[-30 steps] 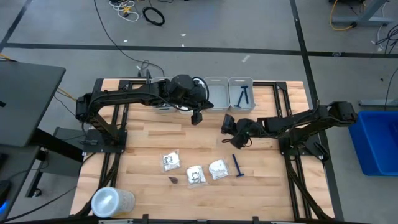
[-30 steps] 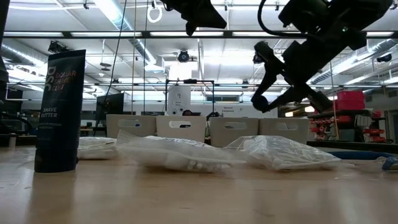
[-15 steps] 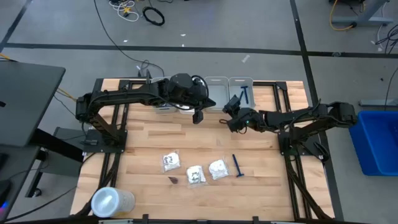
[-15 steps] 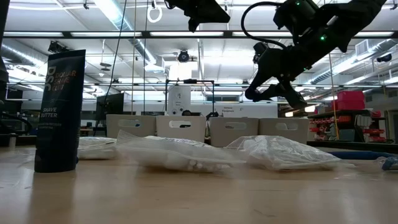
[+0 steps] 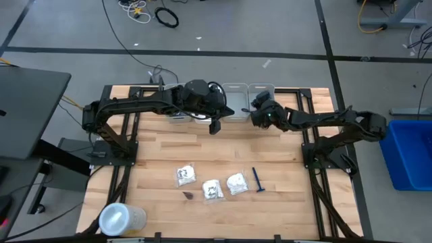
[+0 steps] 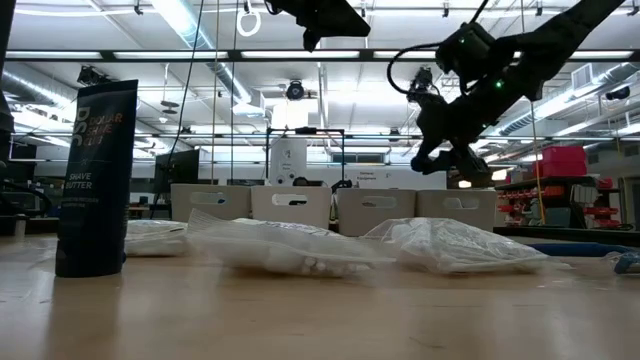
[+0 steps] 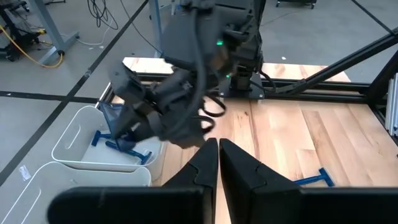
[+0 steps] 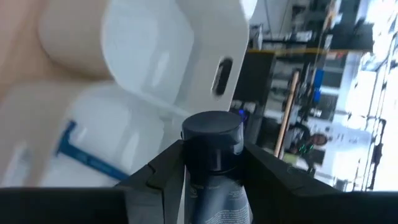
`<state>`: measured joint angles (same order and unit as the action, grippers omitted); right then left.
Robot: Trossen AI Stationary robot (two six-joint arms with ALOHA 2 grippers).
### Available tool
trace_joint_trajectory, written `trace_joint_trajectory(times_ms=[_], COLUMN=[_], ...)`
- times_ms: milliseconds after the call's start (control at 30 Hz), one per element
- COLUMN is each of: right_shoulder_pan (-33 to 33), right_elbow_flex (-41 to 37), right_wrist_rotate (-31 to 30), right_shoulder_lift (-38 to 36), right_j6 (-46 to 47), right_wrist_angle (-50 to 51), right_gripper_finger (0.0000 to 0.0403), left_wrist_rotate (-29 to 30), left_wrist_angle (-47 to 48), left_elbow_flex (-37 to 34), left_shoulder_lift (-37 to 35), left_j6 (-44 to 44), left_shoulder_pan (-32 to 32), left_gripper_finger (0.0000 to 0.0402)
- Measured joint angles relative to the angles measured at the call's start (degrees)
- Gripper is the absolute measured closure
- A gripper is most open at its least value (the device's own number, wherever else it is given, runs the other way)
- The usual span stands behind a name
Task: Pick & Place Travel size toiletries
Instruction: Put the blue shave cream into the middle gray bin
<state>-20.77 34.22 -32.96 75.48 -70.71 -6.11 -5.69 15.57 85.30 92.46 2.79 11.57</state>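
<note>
My right gripper hangs over the far row of bins, shut on a small dark bottle with a round cap. Under it, blue razors lie in a white bin. My left gripper is shut and empty, in the air near the bins. On the table's near half lie three white crinkly packets, a blue razor and a small dark item. My right gripper pinches the dark bottle between its two fingers, just below the cap on the bottle's upper body. The bottle is lifted clear above the bin, its cap end pointing out past the fingertips.
White and grey bins line the far edge. A tall dark pouch stands in the low view's left foreground. A pale round object sits at the near left corner. Bare wood lies between the packets and the bins.
My right gripper has carried the dark bottle from the table's middle toward the far edge, turning as it went, and now hangs over the bin with the razors. It has stayed shut on the bottle.
</note>
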Motion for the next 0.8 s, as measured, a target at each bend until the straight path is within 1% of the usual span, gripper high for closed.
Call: trace_joint_trajectory(times_ms=[200, 433, 600, 800], right_shoulder_pan=[-3.7, -5.2, -5.5, -5.5], right_elbow_flex=[0.0, 0.0, 0.0, 0.0], right_wrist_rotate=[0.0, 1.1, 5.6, 14.7], right_shoulder_lift=[0.0, 0.0, 0.0, 0.0], right_j6=[2.6, 2.7, 2.9, 2.8], right_wrist_angle=[1.5, 2.5, 0.8, -7.3], right_gripper_finger=[0.0257, 0.0258, 0.0254, 0.0260], left_wrist_rotate=[0.0, 0.0, 0.0, 0.0], left_wrist_angle=[0.0, 0.0, 0.0, 0.0], left_elbow_flex=[0.0, 0.0, 0.0, 0.0], left_shoulder_lift=[0.0, 0.0, 0.0, 0.0], left_j6=[0.0, 0.0, 0.0, 0.0], left_shoulder_pan=[0.0, 0.0, 0.0, 0.0], left_gripper_finger=[0.0377, 0.0377, 0.0377, 0.0377])
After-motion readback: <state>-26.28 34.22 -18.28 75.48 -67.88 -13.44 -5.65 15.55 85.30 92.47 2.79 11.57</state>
